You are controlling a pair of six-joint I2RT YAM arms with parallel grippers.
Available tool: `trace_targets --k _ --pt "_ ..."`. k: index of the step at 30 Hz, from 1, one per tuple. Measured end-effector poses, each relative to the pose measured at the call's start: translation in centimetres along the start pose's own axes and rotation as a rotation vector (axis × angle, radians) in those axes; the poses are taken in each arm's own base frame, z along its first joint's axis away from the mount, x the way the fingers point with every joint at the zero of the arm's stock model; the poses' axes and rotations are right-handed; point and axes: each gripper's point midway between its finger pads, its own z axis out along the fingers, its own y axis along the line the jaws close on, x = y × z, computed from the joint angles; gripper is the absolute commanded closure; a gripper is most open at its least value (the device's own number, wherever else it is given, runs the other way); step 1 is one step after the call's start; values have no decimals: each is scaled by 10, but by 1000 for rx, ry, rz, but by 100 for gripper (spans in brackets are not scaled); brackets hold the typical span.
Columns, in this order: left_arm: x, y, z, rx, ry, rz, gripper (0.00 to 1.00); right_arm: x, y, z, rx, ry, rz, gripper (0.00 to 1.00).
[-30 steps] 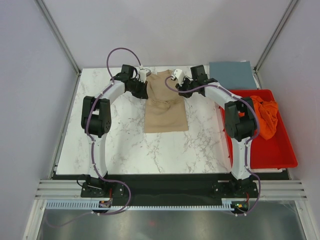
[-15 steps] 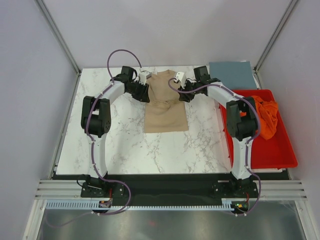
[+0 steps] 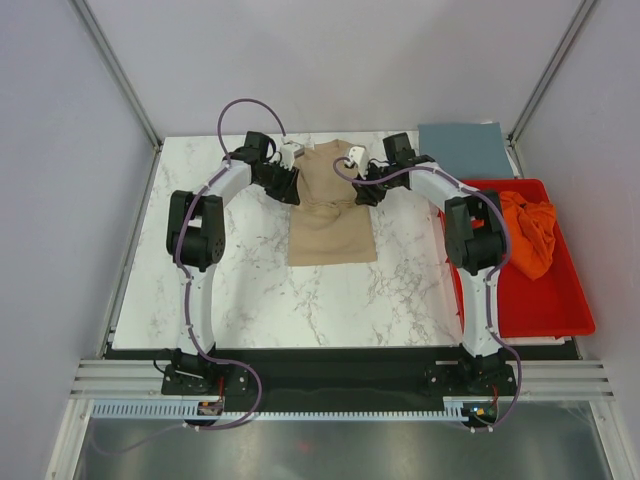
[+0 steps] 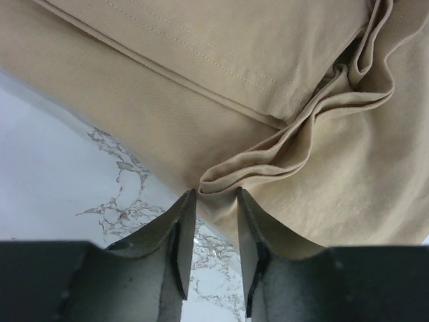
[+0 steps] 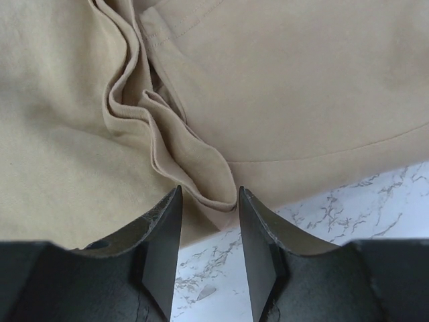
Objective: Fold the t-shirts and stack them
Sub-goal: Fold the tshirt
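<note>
white marble table [image 3: 250,290], tan t-shirt [image 3: 330,225] at centre, blue-grey t-shirt [image 3: 465,150] far right corner, red tray [image 3: 545,310] on right

Tan t-shirt [image 3: 330,215]: folded to a long narrow rectangle, flat on the marble table [image 3: 230,290], mid-width, its top reaching the far edge. The near half is smooth with a straight near edge. A bunched crosswise ridge of soft pleats sits across it about halfway down from the far end, and a stitched hem shows beside the ridge. Slate blue-grey t-shirt [image 3: 463,148]: neat flat rectangle at the far right corner of the surface. Orange t-shirt [image 3: 527,230]: unfolded, crumpled heap in the far half of the red tray [image 3: 545,310], at the surface's right edge.
</note>
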Motion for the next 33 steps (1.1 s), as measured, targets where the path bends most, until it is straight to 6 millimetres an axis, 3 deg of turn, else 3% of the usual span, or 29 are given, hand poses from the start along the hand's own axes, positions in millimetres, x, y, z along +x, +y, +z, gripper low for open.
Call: trace_targets --k 2,3,4,6,7,14,22,33 --pt "0 0 0 1 1 1 68 2 0 2 -5 4 2 57" --pt "0 0 0 2 1 3 75 3 0 3 -7 6 1 62" --pt "0 0 0 2 1 5 80 4 0 4 -10 7 1 79" --pt "-1 0 -1 3 0 7 98 3 -2 6 -11 5 -6 97" --pt "-2 0 -1 4 0 8 98 4 -2 6 -12 5 -8 100" --pt "-2 3 -2 -14 7 8 98 6 -4 7 -6 8 -2 100" --pt "1 9 -2 -50 20 5 98 23 1 8 3 17 21 100" --pt "2 14 -3 -80 29 -5 98 16 -4 -10 79 -42 39 100"
